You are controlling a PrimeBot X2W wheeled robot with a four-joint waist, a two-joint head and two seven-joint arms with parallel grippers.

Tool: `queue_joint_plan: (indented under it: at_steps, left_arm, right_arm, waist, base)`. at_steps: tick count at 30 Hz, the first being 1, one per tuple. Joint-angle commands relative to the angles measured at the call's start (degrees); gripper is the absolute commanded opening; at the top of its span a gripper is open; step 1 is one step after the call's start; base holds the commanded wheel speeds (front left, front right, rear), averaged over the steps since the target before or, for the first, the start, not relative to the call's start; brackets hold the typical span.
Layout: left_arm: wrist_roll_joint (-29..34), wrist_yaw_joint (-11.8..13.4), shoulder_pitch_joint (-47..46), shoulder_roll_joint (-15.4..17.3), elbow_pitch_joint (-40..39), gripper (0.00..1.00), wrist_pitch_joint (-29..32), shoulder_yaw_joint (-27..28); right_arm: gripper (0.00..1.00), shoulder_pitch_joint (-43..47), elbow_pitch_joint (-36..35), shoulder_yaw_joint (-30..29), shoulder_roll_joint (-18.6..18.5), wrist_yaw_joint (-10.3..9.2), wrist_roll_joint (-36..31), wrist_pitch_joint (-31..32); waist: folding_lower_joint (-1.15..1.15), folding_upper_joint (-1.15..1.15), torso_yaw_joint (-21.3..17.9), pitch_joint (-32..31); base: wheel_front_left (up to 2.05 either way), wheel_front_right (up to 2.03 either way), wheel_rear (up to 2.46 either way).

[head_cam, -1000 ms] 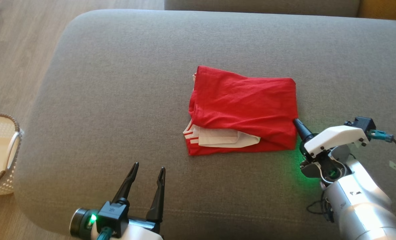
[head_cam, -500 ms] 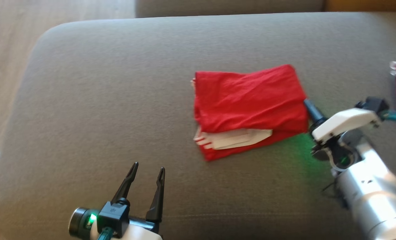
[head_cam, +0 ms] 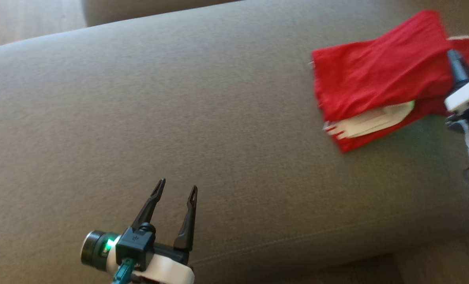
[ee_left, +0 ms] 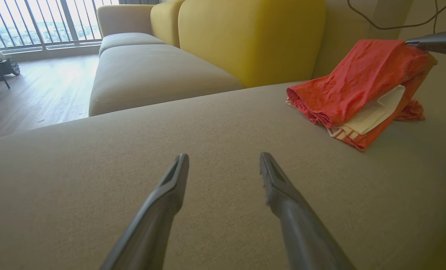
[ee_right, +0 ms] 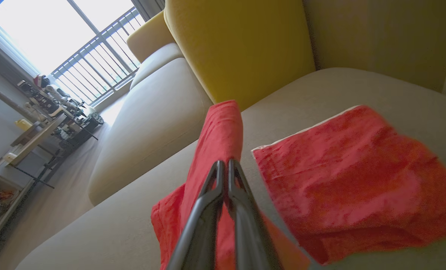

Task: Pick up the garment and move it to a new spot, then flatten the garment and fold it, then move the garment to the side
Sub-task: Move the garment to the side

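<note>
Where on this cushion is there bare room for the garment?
Free: the broad grey cushion from the left hand across to the folded red garment. Crowded: the right end, where the right hand grips it beside a second red garment.

Garment: shifted from mid-cushion toward the sofa's right end, right edge now raised off the seat. Right gripper: travelled with it, up to a second red garment.
</note>
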Motion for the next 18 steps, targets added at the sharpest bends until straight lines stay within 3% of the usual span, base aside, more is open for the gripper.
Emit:
queue_joint_plan:
  at_steps: [1,8,15,16,17,18]
  left_arm:
    - [0.37,-0.37,-2.07,-0.08,-1.73,1.0,-0.7,1.65]
    - [0.52,-0.78,-3.41,0.86,-1.53,1.0,-0.7,2.25]
    - [0.76,-0.96,-4.92,2.36,-1.64,1.0,-0.7,3.18]
    - [0.76,-0.98,-5.0,2.42,-1.58,1.0,-0.7,3.16]
    - [0.75,-0.98,-5.03,2.44,-1.53,1.0,-0.7,3.12]
    - [0.73,-0.95,-4.98,2.42,-1.5,1.0,-0.7,3.04]
  right_arm:
    - [0.0,-2.25,-1.3,0.72,-1.35,-0.01,-0.96,-0.99]
    - [0.0,-6.0,4.14,1.96,-6.49,-0.01,-6.38,-5.16]
    - [0.0,-9.31,10.11,1.24,-7.6,-0.01,-8.62,-7.96]
    - [0.13,-9.45,10.69,1.14,-7.75,-0.01,-8.96,-8.27]
    - [0.8,-9.56,11.23,0.94,-7.95,-0.01,-9.32,-8.66]
    - [1.0,-9.65,11.67,0.93,-8.28,-0.01,-10.03,-9.15]
  waist:
    - [0.0,0.0,-1.39,0.75]
    - [0.0,0.0,-2.83,1.81]
    - [0.0,0.0,-1.91,2.73]
    - [0.0,0.0,-1.69,2.76]
    - [0.0,0.0,-1.47,2.76]
    - [0.0,0.0,-1.24,2.72]
  base:
    - [0.0,0.0,0.0]
    - [0.0,0.0,0.0]
    - [0.0,0.0,0.0]
    - [0.0,0.0,0.0]
    - [0.0,0.0,0.0]
    - [0.0,0.0,0.0]
